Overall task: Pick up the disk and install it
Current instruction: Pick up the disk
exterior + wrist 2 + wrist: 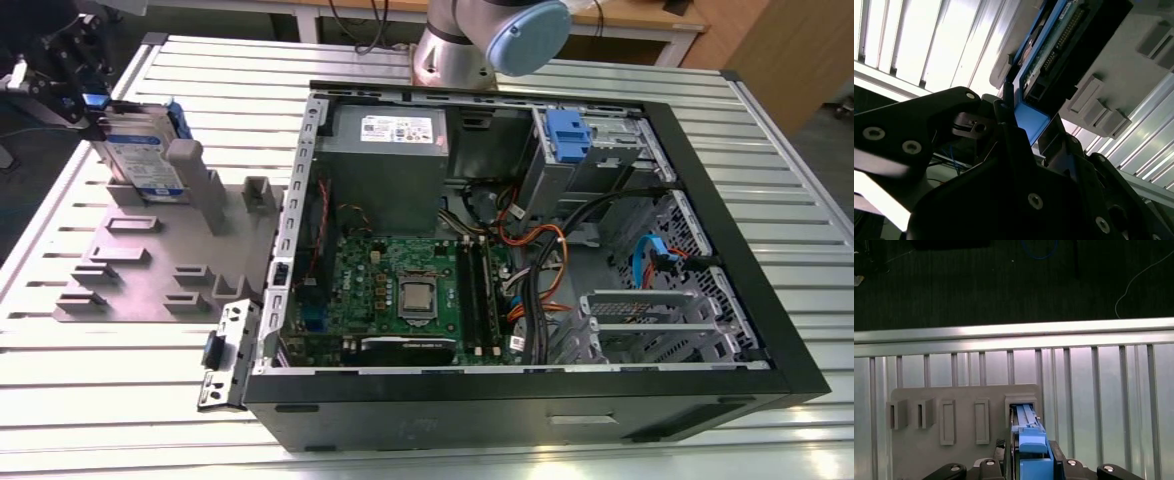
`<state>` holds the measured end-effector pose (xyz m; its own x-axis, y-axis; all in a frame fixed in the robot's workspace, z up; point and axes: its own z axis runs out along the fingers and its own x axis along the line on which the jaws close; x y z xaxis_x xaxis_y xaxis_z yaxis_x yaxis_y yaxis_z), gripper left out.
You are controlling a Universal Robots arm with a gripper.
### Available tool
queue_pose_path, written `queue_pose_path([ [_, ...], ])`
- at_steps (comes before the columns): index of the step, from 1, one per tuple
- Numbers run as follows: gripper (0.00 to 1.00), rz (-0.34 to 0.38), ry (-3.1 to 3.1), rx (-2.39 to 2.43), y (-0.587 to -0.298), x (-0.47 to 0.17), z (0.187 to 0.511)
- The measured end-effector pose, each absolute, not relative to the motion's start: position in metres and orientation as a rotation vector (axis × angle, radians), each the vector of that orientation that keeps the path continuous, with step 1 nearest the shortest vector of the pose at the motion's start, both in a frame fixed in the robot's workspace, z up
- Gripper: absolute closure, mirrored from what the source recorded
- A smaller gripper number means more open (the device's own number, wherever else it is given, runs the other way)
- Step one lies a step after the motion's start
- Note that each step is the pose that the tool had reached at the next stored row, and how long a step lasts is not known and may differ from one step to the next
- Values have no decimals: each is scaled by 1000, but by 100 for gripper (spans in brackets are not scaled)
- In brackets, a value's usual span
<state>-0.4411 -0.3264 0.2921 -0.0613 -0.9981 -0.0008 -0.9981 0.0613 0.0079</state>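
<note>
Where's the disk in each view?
Exterior view: the disk stands on edge in the grey fixture, at the exterior view's left, outside the computer case.
Second wrist view: the disk shows its connector edge and blue rail, in the fixture.
First wrist view: the disk, blue rail end-on, in the fixture's end slot.
Shared landmark: the grey fixture.

The grey holder [147,285] hides the base of the disk [144,150], and an edge crops the gripper [96,103].
</note>
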Motion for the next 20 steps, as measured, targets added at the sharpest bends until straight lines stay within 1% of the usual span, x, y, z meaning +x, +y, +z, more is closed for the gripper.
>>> queue_pose_path([
  [20,55,-7,-2318,2111,-326,-441,290],
])
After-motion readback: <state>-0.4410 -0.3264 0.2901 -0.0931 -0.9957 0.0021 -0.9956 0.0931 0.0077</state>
